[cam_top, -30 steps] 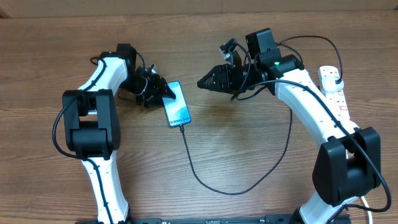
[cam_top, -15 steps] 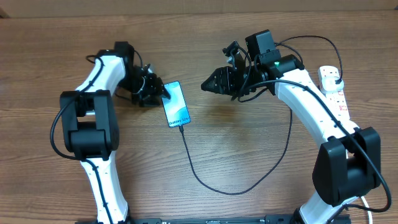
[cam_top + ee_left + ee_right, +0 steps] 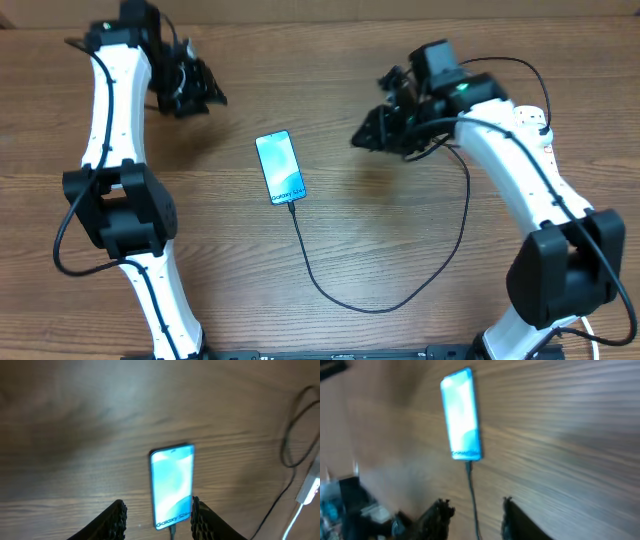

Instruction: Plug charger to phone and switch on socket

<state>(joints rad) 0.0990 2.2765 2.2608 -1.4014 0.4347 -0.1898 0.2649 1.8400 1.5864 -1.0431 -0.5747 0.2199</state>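
Overhead, wood-grain table (image 3: pixel 230 280), lit phone (image 3: pixel 280 167) with charger (image 3: pixel 297 225) plugged in, left fingers (image 3: pixel 116 517) apart, right fingers (image 3: pixel 440 512) apart

A brown wood-grain table (image 3: pixel 240 300) is spreading beneath and around the left claw (image 3: pixel 213 97) and the right claw (image 3: pixel 355 140). Beyond the 2 claws, a paler tan band (image 3: pixel 300 8) is running along its far edge. Soft light is casting faint shadows near each claw.
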